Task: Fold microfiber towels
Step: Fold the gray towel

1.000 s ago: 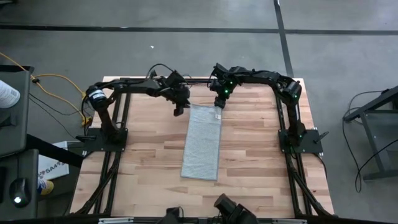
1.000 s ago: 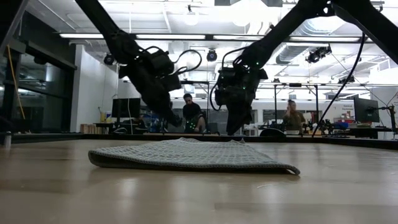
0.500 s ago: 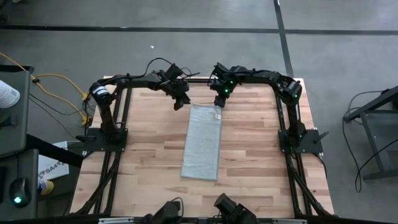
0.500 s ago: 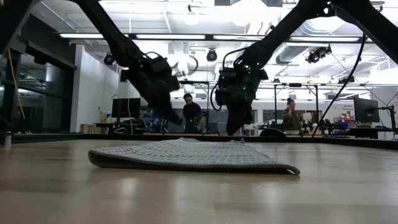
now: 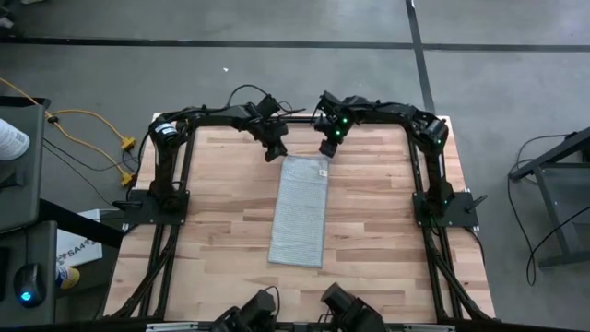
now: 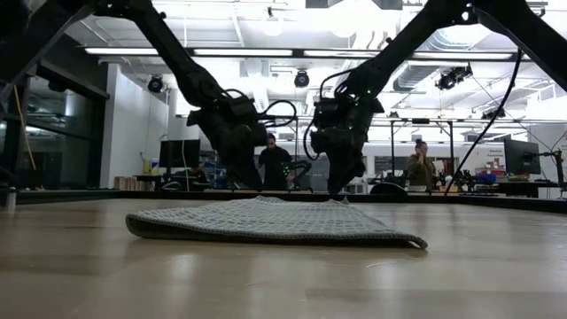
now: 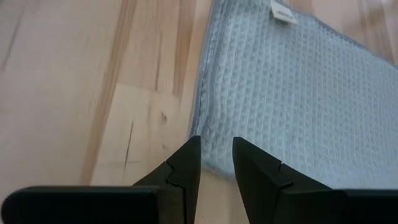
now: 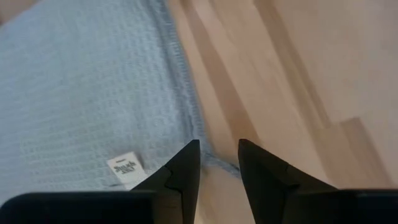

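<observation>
The light grey ribbed towel (image 5: 301,210) lies flat on the wooden table (image 5: 212,221) as a long, narrow folded strip running from far to near. A white label (image 5: 323,171) sits at its far right corner. My left gripper (image 5: 274,154) is open just above the towel's far left corner (image 7: 205,134). My right gripper (image 5: 326,152) is open just above the far right corner (image 8: 205,155), by the label (image 8: 126,168). In the low view both grippers, left (image 6: 251,182) and right (image 6: 337,184), stand behind the towel (image 6: 266,221).
Bare tabletop lies to the left (image 5: 221,212) and right (image 5: 378,212) of the towel. The arms' frames stand along the table's left and right sides. In the low view, people (image 6: 273,161) sit in the room beyond the far edge.
My left gripper has moved toward the table's right and far edges, ending at the towel's far left corner. My right gripper has stayed over the far right corner. The towel has not moved.
</observation>
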`<state>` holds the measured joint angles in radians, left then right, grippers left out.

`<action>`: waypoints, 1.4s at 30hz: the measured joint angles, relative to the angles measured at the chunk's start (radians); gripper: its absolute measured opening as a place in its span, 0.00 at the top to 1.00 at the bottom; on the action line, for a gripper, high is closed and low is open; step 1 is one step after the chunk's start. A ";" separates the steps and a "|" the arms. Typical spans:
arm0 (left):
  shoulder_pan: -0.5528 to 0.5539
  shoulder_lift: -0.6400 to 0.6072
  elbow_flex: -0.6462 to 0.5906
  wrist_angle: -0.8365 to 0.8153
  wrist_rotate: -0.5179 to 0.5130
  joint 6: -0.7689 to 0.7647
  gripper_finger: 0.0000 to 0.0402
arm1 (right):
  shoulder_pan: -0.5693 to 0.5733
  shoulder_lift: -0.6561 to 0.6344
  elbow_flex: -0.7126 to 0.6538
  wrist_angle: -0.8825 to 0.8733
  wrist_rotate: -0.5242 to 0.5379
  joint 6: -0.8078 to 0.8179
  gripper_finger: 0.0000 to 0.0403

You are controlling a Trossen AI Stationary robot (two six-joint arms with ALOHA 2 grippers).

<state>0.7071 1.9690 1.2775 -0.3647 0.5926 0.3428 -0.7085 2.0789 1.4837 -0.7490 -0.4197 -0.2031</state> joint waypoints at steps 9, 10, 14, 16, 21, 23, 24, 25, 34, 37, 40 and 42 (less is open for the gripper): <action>0.019 0.011 0.002 -0.010 -0.004 0.001 0.76 | -0.021 0.005 0.000 -0.020 -0.034 0.031 0.74; 0.019 0.017 0.002 -0.008 -0.001 0.003 0.76 | -0.021 0.010 0.000 -0.024 -0.044 0.036 0.74; 0.028 0.031 0.000 -0.034 0.003 0.007 0.76 | -0.013 0.042 0.000 -0.034 -0.072 0.039 0.74; 0.027 0.035 0.003 -0.026 0.009 0.017 0.76 | -0.008 0.057 0.000 -0.034 -0.100 0.039 0.74; 0.027 0.041 0.001 -0.030 0.040 0.019 0.76 | 0.004 0.066 0.002 -0.037 -0.139 0.035 0.74; 0.026 0.040 0.001 -0.032 0.052 0.020 0.76 | 0.005 0.066 0.002 -0.039 -0.153 0.034 0.74; 0.026 0.040 0.001 -0.033 0.058 0.019 0.76 | 0.008 0.066 0.002 -0.039 -0.155 0.034 0.74; 0.026 0.040 0.001 -0.032 0.065 0.019 0.76 | 0.010 0.066 0.002 -0.039 -0.158 0.034 0.74; 0.026 0.040 0.001 -0.045 0.071 0.019 0.76 | 0.017 0.066 0.002 -0.061 -0.133 0.026 0.75; 0.026 0.040 0.001 -0.048 0.071 0.019 0.76 | 0.017 0.066 0.002 -0.060 -0.132 0.022 0.77; 0.026 0.040 0.001 -0.043 0.071 0.020 0.76 | 0.017 0.066 0.002 -0.060 -0.130 0.022 0.79; 0.026 0.040 0.002 -0.030 0.071 0.019 0.76 | 0.017 0.066 0.002 -0.060 -0.130 0.022 0.81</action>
<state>0.7331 2.0094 1.2792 -0.3944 0.6631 0.3618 -0.6914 2.1452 1.4860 -0.8092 -0.5495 -0.1814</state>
